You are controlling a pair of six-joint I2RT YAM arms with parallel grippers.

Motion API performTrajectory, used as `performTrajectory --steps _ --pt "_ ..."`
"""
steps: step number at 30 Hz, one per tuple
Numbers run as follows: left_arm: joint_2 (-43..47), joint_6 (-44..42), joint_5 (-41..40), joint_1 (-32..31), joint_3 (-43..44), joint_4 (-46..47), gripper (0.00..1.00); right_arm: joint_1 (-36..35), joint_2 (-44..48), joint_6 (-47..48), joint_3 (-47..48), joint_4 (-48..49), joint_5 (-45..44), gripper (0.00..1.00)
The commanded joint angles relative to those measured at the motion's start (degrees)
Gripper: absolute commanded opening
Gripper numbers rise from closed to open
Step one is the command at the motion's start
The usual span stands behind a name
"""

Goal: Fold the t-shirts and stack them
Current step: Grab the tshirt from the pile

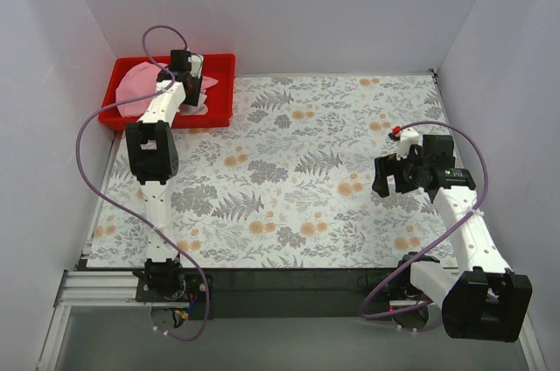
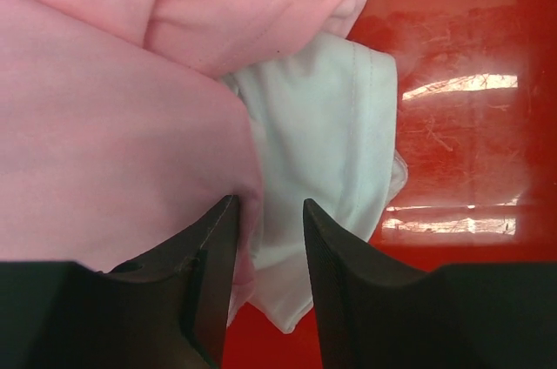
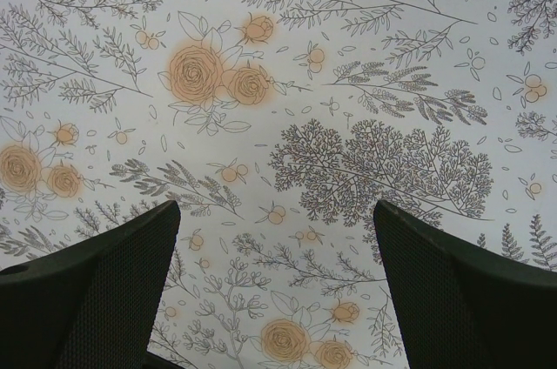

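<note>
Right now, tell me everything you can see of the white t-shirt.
The white t-shirt is soft stitched cloth, crumpled, lying in the red plastic bin, partly under the pink t-shirt. A seamed hem shows. The left gripper straddles its fold beside the pink edge; whether it pinches is unclear.

Table point(image 1: 297, 152): floral print of grey ferns and orange blooms, boxed in by white walls on the left, far and right sides.
Red bin point(image 1: 223, 91): far left corner of the table, lying lengthways along the far edge.
Pink t-shirt point(image 1: 136, 84): bunched in the left part of the bin.
White t-shirt point(image 1: 198, 101): a small pale patch, just right of the arm, inside the bin.
Left gripper point(image 1: 190, 87): reaching down into the bin over the cloth; finger spacing is hidden.
Right gripper point(image 1: 382, 177): above the table's right side, pointing left, well apart from the bin.
Purple cables point(image 1: 83, 139): one loops along each arm.
</note>
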State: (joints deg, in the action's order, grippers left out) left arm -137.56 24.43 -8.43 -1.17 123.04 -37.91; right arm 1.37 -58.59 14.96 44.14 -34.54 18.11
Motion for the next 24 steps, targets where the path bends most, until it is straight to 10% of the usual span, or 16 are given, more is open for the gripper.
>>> performTrajectory --steps 1,24 --pt "1.77 -0.61 -2.38 0.20 1.32 2.49 0.34 0.13 -0.21 -0.11 -0.11 1.41 0.08 0.98" --pt "4.83 -1.49 -7.22 0.82 3.51 3.82 0.00 0.13 -0.39 -0.20 -0.19 1.41 -0.18 0.98"
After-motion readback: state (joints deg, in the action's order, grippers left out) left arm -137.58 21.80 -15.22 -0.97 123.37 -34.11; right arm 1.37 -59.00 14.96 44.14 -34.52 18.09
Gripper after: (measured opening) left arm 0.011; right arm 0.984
